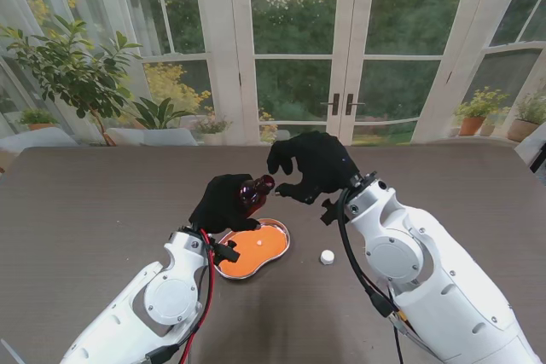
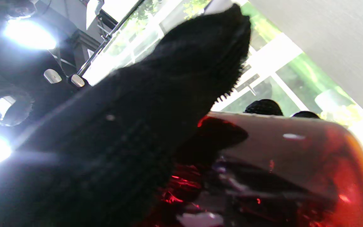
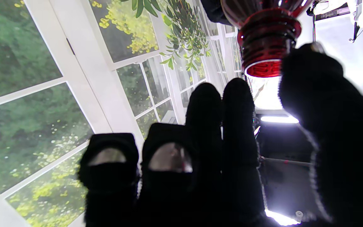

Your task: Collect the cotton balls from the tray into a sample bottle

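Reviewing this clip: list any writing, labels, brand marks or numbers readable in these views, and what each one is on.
None can be read in any view.
The red bottle in the left hand shows no label.
The orange tray and the white cap on the table are plain.
The right hand, in a black glove, bears no mark.

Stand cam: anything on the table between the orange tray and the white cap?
Nothing: bare brown tabletop separates the tray from the cap in the stand view.
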